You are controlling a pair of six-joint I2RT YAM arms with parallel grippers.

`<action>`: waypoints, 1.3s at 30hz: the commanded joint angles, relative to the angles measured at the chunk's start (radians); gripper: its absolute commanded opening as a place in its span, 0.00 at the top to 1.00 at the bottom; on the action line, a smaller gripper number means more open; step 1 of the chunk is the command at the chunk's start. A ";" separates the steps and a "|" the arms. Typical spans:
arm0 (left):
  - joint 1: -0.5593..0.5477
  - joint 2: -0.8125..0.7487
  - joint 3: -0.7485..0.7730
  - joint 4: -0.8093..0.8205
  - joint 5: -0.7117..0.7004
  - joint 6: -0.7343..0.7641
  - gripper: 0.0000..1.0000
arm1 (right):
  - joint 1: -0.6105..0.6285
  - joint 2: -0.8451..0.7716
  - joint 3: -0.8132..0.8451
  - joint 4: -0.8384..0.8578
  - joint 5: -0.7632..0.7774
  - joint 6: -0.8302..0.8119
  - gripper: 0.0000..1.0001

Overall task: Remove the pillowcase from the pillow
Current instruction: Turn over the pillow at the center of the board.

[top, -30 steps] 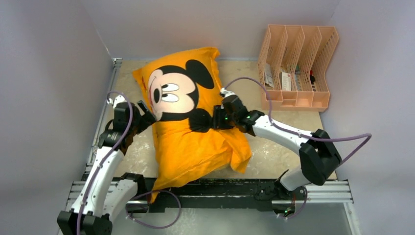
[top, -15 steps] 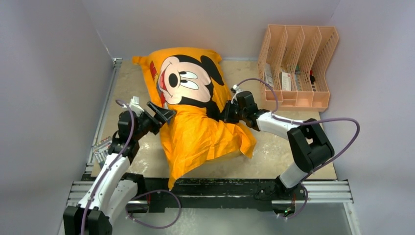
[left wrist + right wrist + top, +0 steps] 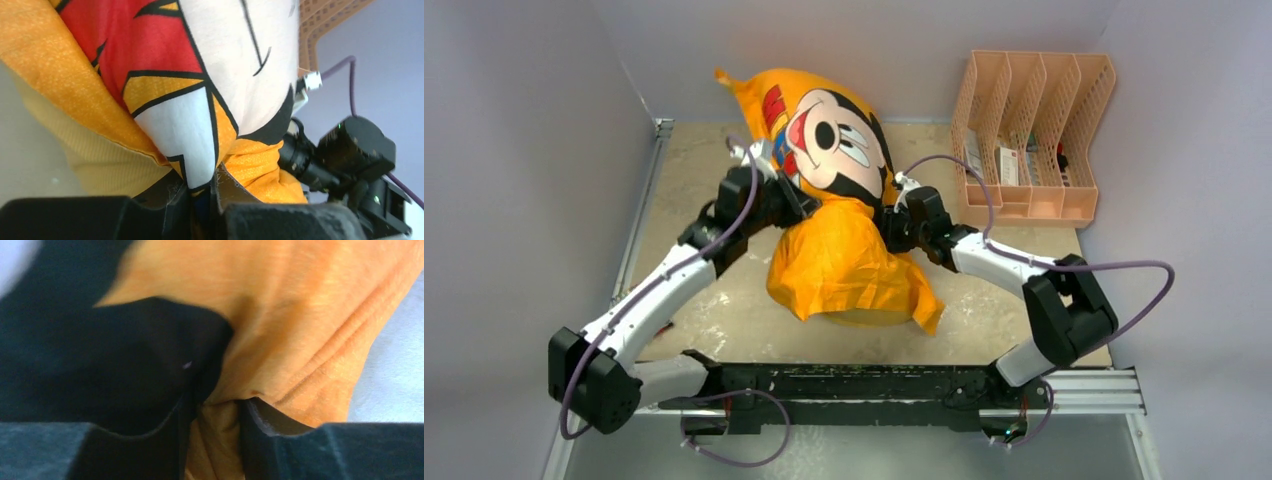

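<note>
Pillowcase (image 3: 844,270) pinched by left tool (image 3: 202,187), right tool (image 3: 220,412)

Left gripper (image 3: 202,189) jaws pinched on a fold of the pillowcase (image 3: 165,75): orange, with red, white and black print. Right arm (image 3: 350,155) and purple cable (image 3: 352,82) just behind, at right.

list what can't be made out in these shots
- pillow: top view, covered by the pillowcase.
- pillowcase opening: top view, lost in bunched folds.
- organiser contents: top view, too small.
- right wrist view: blurred fabric pinched in the right gripper blocks nearly everything else.
</note>
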 commanded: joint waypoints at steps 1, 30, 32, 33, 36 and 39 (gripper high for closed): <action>-0.041 0.067 0.524 -0.306 -0.060 0.307 1.00 | 0.141 -0.081 0.014 -0.136 -0.078 -0.012 0.45; -0.833 0.068 0.467 -0.238 -0.689 0.354 0.26 | 0.134 -0.841 -0.044 -0.804 0.892 0.465 0.02; -0.833 -0.025 0.452 -0.280 -0.713 0.335 0.24 | 0.133 -0.833 -0.056 -0.768 0.868 0.457 0.02; -0.833 -0.066 0.434 -0.310 -0.753 0.317 0.23 | 0.132 -0.825 -0.063 -0.748 0.855 0.453 0.01; -0.832 -0.136 0.361 -0.467 -0.893 0.183 0.21 | 0.113 -0.766 -0.085 -0.680 0.787 0.424 0.01; -0.832 -0.179 0.224 -0.562 -0.893 0.032 0.20 | 0.076 -0.628 -0.116 -0.498 0.599 0.322 0.04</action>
